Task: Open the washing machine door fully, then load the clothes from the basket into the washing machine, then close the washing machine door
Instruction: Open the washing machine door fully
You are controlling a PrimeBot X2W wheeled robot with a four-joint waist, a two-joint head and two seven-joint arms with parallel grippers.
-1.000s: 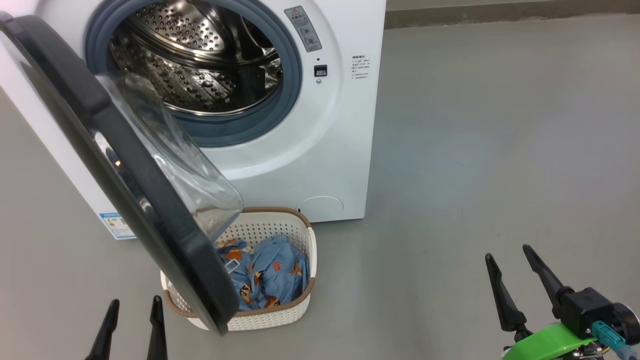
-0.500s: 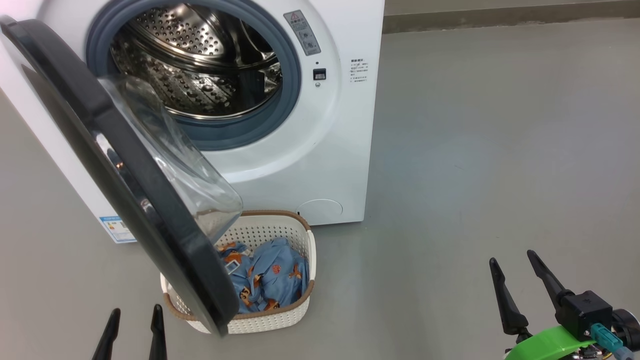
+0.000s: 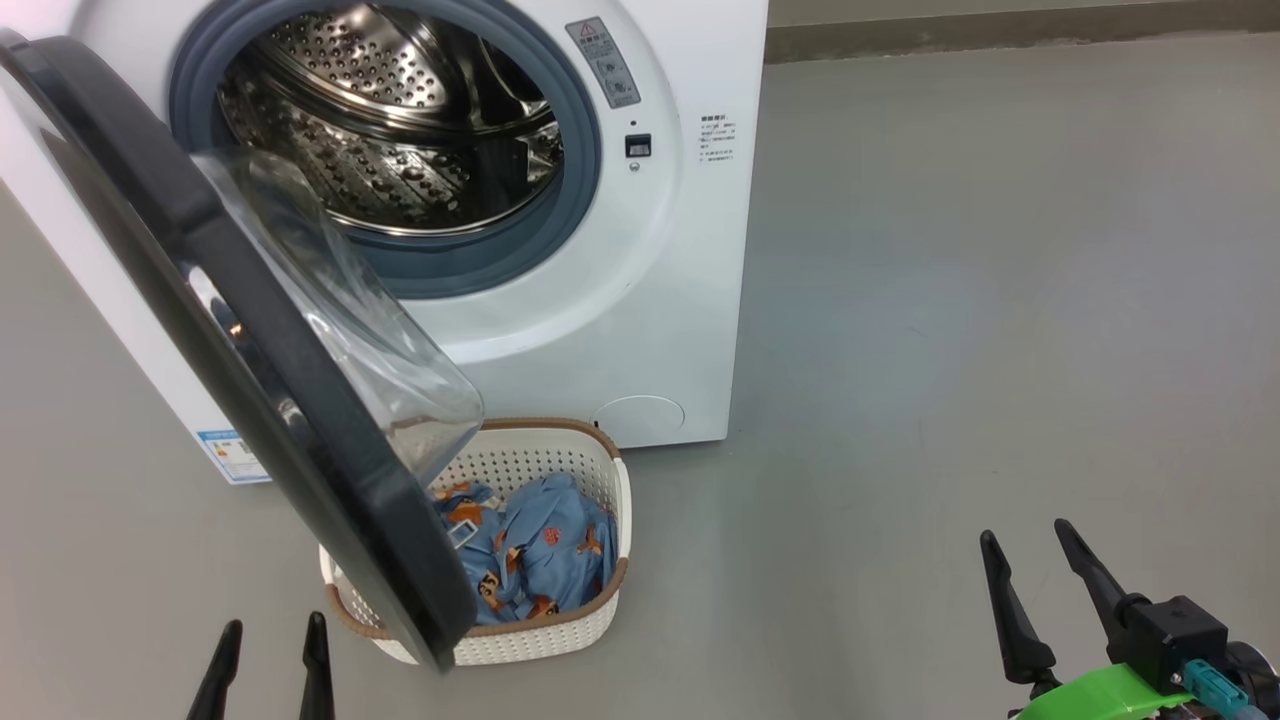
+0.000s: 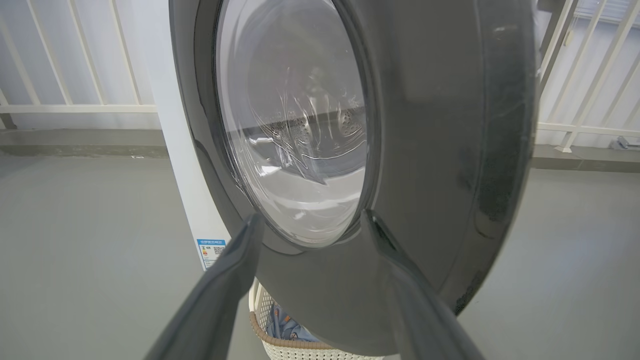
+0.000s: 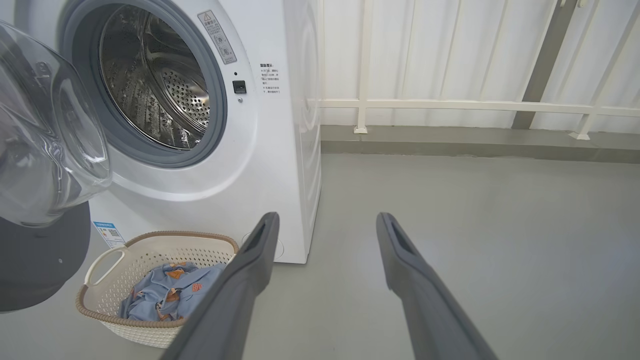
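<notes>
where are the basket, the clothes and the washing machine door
basket (image 3: 540,640): head view, white perforated front wall
clothes (image 3: 550,550): head view, middle of the blue fabric heap
washing machine door (image 3: 140,180): head view, upper part of its black rim

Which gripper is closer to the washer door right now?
The left gripper: its open fingers point at the washing machine door, close by; the right gripper hangs apart over the floor.
</notes>
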